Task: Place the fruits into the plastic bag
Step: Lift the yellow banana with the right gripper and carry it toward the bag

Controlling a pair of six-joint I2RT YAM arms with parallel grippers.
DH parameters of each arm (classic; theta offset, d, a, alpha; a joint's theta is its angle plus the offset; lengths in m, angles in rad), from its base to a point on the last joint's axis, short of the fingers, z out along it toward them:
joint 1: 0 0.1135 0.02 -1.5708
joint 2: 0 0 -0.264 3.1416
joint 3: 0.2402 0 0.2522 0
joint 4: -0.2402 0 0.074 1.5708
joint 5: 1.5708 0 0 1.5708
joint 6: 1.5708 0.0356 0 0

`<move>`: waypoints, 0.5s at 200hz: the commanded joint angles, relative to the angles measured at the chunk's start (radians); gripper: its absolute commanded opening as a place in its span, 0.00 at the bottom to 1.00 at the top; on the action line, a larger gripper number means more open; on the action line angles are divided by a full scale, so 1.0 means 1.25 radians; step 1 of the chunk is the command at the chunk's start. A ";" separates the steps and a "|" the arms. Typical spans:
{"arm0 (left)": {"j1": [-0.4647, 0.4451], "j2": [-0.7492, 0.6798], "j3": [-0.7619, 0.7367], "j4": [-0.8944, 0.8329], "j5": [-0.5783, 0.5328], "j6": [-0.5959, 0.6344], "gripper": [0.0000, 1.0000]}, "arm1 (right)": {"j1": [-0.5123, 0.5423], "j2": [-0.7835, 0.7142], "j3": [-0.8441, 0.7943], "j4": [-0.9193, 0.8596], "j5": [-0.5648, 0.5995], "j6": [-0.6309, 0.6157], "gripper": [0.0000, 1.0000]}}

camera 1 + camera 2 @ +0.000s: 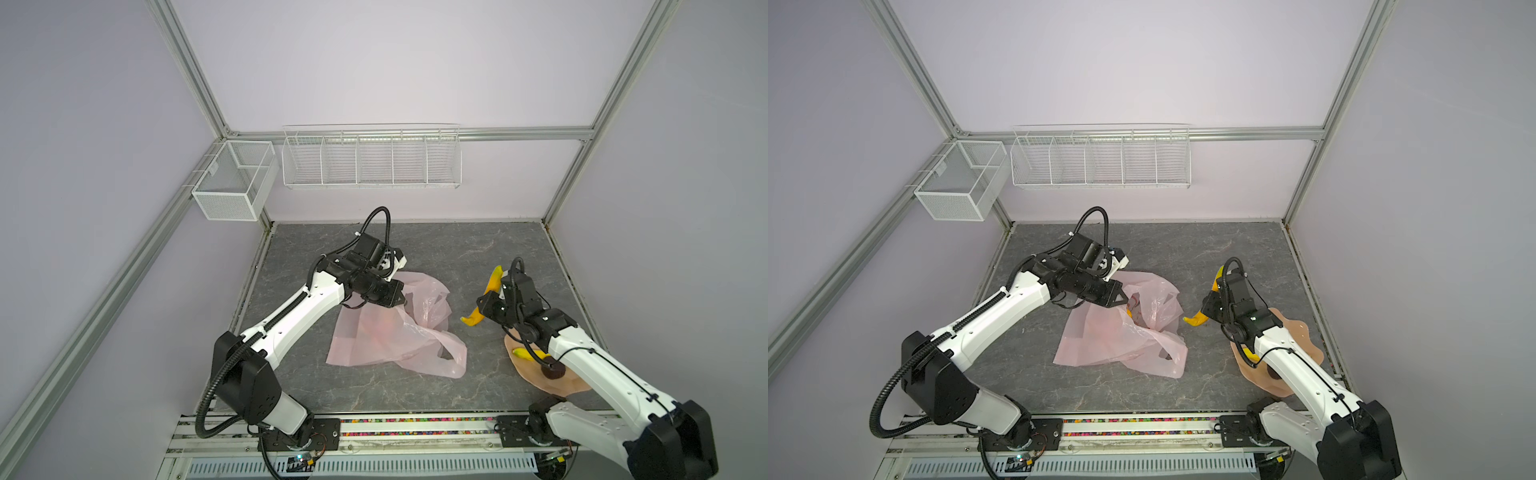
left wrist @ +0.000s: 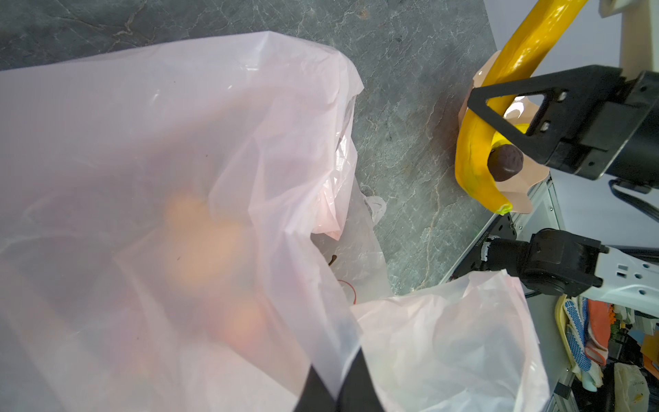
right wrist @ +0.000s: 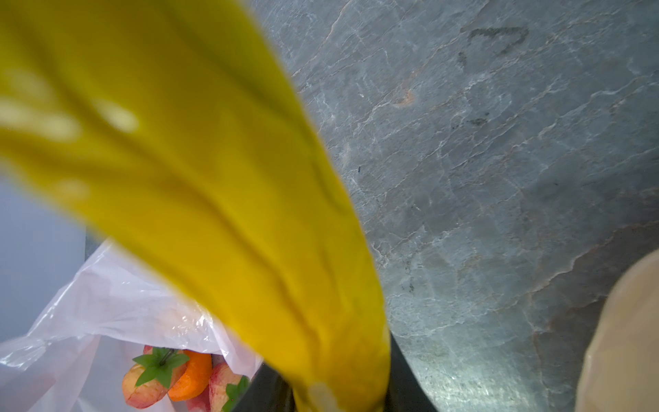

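The pale-pink plastic bag (image 1: 386,332) (image 1: 1117,336) lies crumpled mid-table. My left gripper (image 1: 400,302) (image 1: 1124,300) (image 2: 337,390) is shut on the bag's rim film and holds the mouth up. Inside it lie an orange (image 3: 194,374) and red-yellow fruits (image 3: 142,388), which show as blurs through the film in the left wrist view. My right gripper (image 1: 483,308) (image 1: 1207,311) (image 3: 338,396) is shut on a yellow banana (image 1: 471,319) (image 1: 1195,320) (image 2: 474,160) (image 3: 214,178), held above the table just right of the bag. A second banana (image 1: 525,354) and a dark brown-purple fruit (image 1: 552,372) (image 2: 504,164) rest on the plate.
The peach wavy-edged plate (image 1: 536,384) (image 1: 1302,332) sits at the right front under my right arm. Two white wire baskets (image 1: 232,183) (image 1: 370,160) hang on the back and left walls. Aluminium frame posts border the dark stone tabletop (image 1: 457,249).
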 commanded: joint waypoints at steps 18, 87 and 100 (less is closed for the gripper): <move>-0.003 -0.018 0.027 0.002 0.012 0.001 0.00 | 0.075 0.029 0.008 0.039 0.059 0.039 0.15; -0.006 -0.016 0.036 -0.001 0.013 -0.004 0.00 | 0.211 0.126 0.051 0.064 0.107 0.082 0.14; -0.006 -0.014 0.037 0.004 0.015 -0.010 0.00 | 0.238 0.142 0.063 0.071 0.114 0.096 0.14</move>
